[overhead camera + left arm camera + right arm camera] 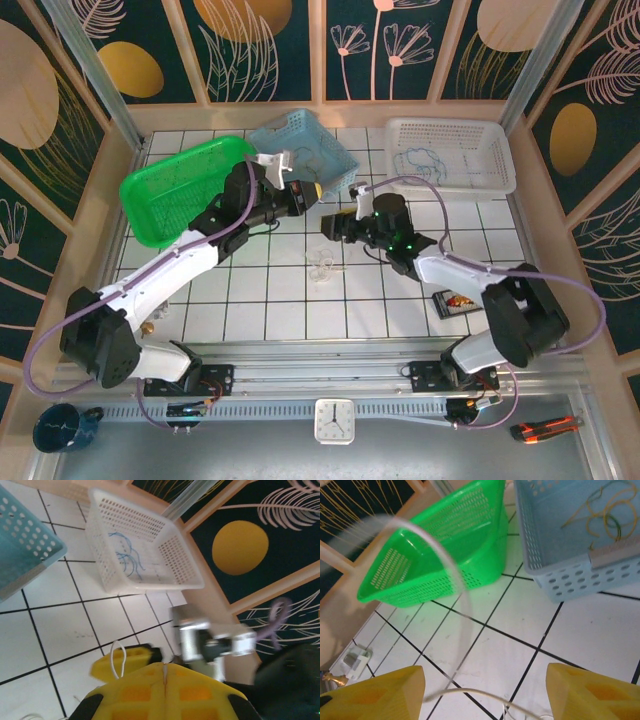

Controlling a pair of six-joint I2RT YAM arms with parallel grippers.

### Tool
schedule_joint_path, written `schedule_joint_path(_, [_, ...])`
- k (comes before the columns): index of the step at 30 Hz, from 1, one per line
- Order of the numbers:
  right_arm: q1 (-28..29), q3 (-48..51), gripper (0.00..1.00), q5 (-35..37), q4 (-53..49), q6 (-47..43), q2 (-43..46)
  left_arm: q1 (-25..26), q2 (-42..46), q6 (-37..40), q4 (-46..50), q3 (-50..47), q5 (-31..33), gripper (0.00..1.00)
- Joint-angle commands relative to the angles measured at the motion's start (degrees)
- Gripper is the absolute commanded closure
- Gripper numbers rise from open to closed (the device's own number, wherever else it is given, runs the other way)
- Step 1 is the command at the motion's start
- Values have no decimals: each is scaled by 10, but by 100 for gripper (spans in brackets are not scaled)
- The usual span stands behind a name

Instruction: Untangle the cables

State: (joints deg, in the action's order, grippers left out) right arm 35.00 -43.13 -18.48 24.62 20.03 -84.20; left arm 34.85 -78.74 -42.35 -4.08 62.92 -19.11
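Observation:
My left gripper [312,190] hovers above the tiles near the blue basket; its yellow fingers [164,664] are shut, with a pale strand in the seam. A loop of that pale cable [117,662] sticks out beside them. My right gripper [328,225] [484,672] is open just right of the left one. A pale cable [485,694] runs loose across its gap and arcs up, blurred. A small clump of pale cables [322,265] lies on the tiles below both grippers. Blue cables [425,160] [127,555] lie in the white basket, yellowish ones [600,515] in the blue basket.
A green basket [180,190] [435,555] is tilted at the back left. A blue basket [305,150] [570,575] is at the back centre and a white basket [490,180] [185,565] at the back right. A small dark card [455,302] lies by the right arm.

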Motion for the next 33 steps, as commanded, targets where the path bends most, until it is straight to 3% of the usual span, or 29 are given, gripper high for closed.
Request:
schedule_joint_path(1, [0,-14,38,-17,64,14,-26,2,24,-22,-24,29,-14,100])
schedule_joint_path(11, [9,-2,63,16,164,77,-105,2,39,-84,-111,87,-60,100])
schedule_joint_path(16, [17,3,70,47,197,98,-135,2,24,-98,-112,170,-73,100])
schedule_joint_path(20, [23,18,76,65,217,115,-152,2,-1,-68,-56,284,-62,100])
schedule_joint_path(29, [38,76,74,96,243,148,-166,-9,-95,58,137,560,44,100])
schedule_joint_path(33, [42,96,69,96,251,159,-162,-47,-106,79,158,575,92,100])
